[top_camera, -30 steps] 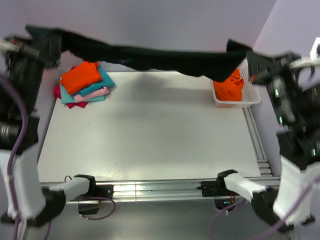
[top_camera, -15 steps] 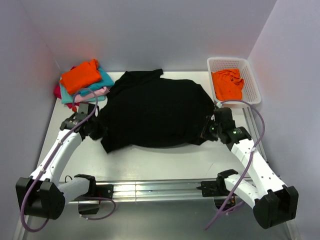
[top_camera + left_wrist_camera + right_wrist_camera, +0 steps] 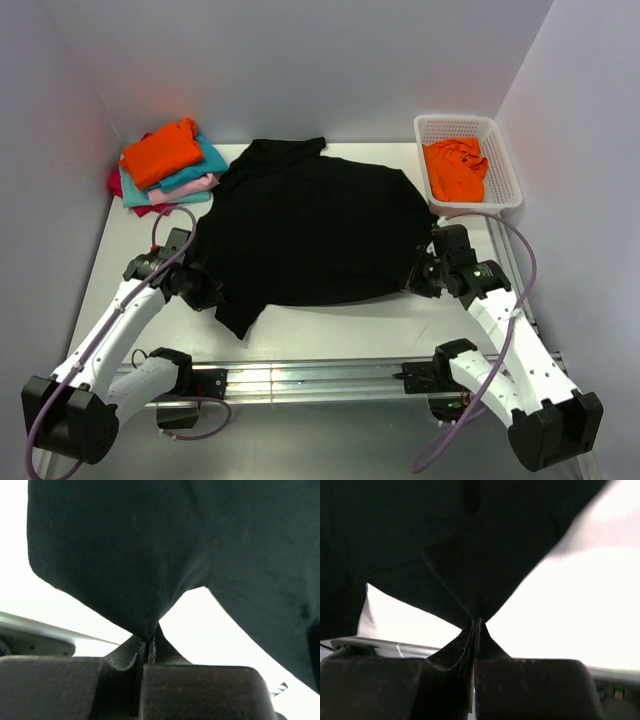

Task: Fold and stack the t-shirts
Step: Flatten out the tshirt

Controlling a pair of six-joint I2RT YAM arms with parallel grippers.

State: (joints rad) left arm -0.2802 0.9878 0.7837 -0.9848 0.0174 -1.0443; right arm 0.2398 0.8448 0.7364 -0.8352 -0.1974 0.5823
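So the big black t-shirt is lying spread out on the white table, pretty much dead centre, with one flap poking toward the far side and a corner trailing off toward the near-left. The left claw is clamped tight on the shirt's left edge. The right claw has the right edge the same way, so both arms are down low and reaching in from either side with the cloth between them. On the left wrist camera you can see the fingers pressed together with a little peak of black fabric squeezed in the seam. The right wrist camera is the same deal, with cloth pulled up into a point right where the tips meet. Over in the far-left corner there's a stack of folded ones: an orange t-shirt on top, a teal t-shirt under it, then a pink t-shirt, and a magenta t-shirt at the bottom peeking out on the left. The black one comes right up near that pile, but I honestly can't tell if they touch. In the far-right corner sits a white basket with a crumpled orange shirt inside it, just past the black shirt's right side.
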